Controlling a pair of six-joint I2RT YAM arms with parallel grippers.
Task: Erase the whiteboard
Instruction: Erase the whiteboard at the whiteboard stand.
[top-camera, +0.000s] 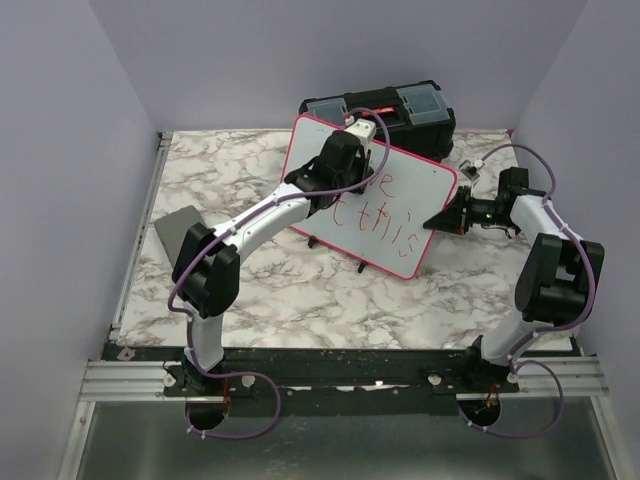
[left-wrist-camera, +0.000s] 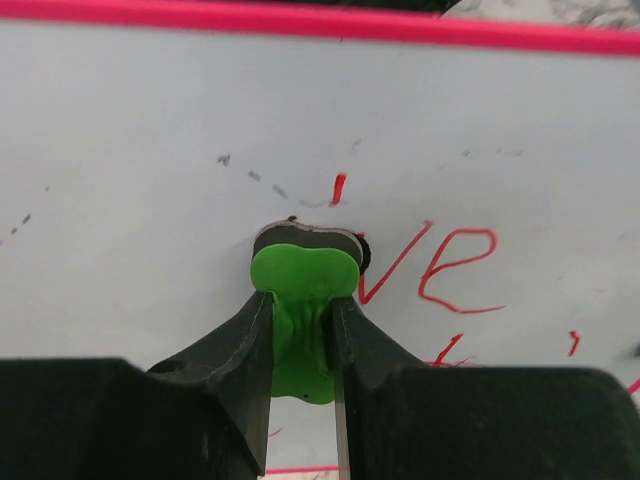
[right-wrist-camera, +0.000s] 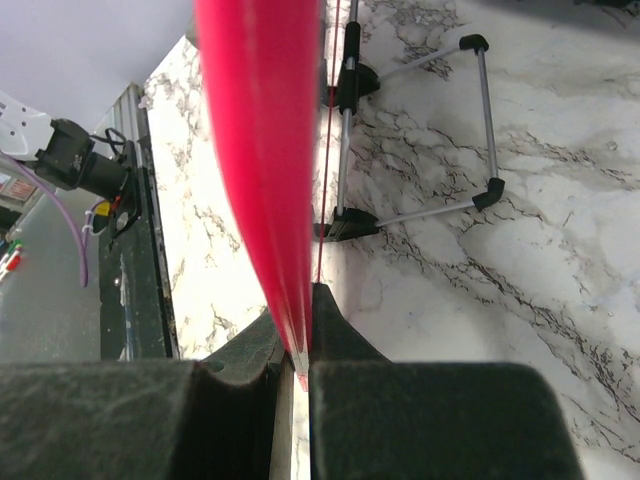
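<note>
The whiteboard (top-camera: 425, 180) with its pink-red rim stands tilted on a small wire stand at the back middle of the marble table. Red handwriting (top-camera: 385, 222) covers its lower right part. My left gripper (top-camera: 355, 172) is over the board's upper middle, shut on a green eraser (left-wrist-camera: 305, 275). The eraser's dark pad rests against the white surface (left-wrist-camera: 150, 130), just left of the red letters (left-wrist-camera: 455, 270). Faint grey and red smears lie above it. My right gripper (top-camera: 437, 220) is shut on the board's right edge, and the pink rim (right-wrist-camera: 260, 130) runs up from between its fingers (right-wrist-camera: 335, 325).
A black toolbox (top-camera: 400, 105) with clear lid compartments stands behind the board at the table's back edge. A small grey flat pad (top-camera: 180, 230) lies at the left side. The stand's black-tipped wire legs (right-wrist-camera: 350, 225) rest on the marble beneath the board.
</note>
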